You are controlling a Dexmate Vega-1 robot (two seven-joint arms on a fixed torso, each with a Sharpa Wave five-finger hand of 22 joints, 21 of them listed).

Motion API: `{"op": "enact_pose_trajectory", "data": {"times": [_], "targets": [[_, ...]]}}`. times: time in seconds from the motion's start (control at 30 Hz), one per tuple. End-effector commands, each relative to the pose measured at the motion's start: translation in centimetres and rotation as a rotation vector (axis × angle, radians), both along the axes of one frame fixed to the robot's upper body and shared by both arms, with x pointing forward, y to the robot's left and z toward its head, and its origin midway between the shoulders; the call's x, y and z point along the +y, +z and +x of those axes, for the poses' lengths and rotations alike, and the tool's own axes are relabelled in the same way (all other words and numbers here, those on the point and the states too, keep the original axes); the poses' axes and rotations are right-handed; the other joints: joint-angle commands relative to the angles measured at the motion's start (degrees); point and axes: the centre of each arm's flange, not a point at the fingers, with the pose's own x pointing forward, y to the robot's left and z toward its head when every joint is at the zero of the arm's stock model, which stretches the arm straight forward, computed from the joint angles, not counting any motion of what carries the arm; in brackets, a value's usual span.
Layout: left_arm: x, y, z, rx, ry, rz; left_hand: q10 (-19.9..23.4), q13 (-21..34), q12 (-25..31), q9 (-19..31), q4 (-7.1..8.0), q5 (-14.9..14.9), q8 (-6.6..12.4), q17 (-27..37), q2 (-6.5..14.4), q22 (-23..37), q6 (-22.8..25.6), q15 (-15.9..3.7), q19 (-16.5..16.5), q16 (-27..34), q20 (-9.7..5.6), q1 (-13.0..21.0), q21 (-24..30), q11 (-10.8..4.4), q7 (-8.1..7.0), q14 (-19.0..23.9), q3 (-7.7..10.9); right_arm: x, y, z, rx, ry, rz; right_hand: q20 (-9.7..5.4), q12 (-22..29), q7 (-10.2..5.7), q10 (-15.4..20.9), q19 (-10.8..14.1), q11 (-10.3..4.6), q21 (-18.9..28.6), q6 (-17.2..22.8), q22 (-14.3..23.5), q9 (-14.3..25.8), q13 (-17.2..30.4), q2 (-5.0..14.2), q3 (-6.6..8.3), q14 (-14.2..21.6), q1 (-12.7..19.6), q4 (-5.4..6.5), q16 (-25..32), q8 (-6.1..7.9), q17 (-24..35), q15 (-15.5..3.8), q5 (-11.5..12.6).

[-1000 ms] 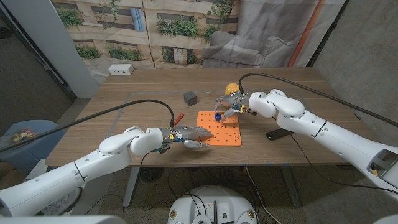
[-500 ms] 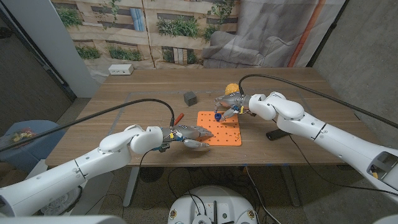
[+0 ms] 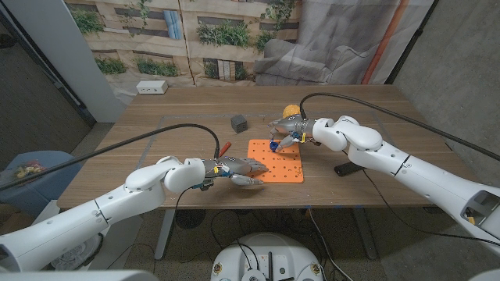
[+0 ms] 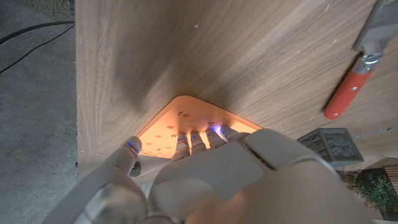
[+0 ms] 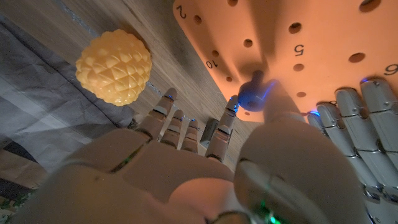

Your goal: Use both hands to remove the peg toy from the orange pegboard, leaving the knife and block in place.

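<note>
At the orange pegboard's [image 3: 279,162] far edge, our right hand [image 3: 290,128] pinches the blue peg toy [image 5: 252,94], which sits in its hole. Our left hand [image 3: 234,170] presses fingertips [image 4: 214,132] on the pegboard's near-left corner, holding nothing. Left of the pegboard lie the knife [image 3: 223,147] and block [image 3: 238,122].

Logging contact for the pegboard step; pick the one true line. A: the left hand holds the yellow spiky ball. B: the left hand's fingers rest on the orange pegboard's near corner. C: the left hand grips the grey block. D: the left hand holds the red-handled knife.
B: the left hand has its fingers on the corner of the orange pegboard, while the knife and block lie apart from it on the table.
</note>
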Motion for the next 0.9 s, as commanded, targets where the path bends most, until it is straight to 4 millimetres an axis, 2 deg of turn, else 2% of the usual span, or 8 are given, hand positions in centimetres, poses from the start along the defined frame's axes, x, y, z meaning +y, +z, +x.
{"op": "enact_pose_trajectory", "data": {"times": [0.03, 0.57, 0.9], "targets": [[0.05, -0.07, 0.21, 0.008, 0.006, 0.000, 0.4, 0.2, 0.4, 0.2, -0.34, -0.1, 0.26, 0.3, 4.9, 0.4, 0.2, -3.82, 0.5, 0.3, -9.02, 0.7, 0.4, -0.07, -0.15, 0.3, 0.37, 0.22, 0.19, -0.15, -0.011, 0.015, -0.013, 0.12, 0.0, -0.05, 0.7, 0.5, -0.20, 0.0, 1.1, 0.1, 0.3, 0.2, -0.15, 0.61, 0.3, 1.4, -0.26, 0.2, 0.66, 0.1, -0.02, -0.1], [-0.14, -0.13, 0.28, 0.015, 0.010, -0.004, 0.4, 0.2, 0.3, 0.2, -0.65, -0.1, 0.27, 0.2, 4.9, 0.4, 0.3, -3.81, 0.6, 0.3, -9.02, 0.7, 0.3, 0.02, -0.19, 0.3, 0.69, 0.36, 0.19, -0.15, -0.023, 0.035, 0.000, -0.06, -0.1, -0.06, 1.3, 1.2, -0.83, -0.1, 3.5, 0.1, 0.6, 0.2, 0.05, 0.82, 0.9, 2.7, -0.24, 0.4, 1.93, 0.2, -0.57, 0.0], [-0.20, -0.13, 0.32, 0.019, 0.010, -0.003, 0.5, 0.2, 0.4, 0.2, -0.88, -0.2, 0.32, 0.2, 4.9, 0.4, 0.4, -3.81, 0.8, 0.4, -9.08, 0.8, 0.4, -0.04, -0.19, 0.5, 0.85, 0.33, 0.33, 0.18, -0.020, 0.036, 0.000, -0.38, 0.0, -0.06, 2.2, 1.8, -1.06, -0.1, 6.2, 0.2, 1.1, 0.2, 0.72, 1.02, 1.0, 3.5, 0.01, 0.4, 3.29, 0.4, -0.75, -0.1]]}}
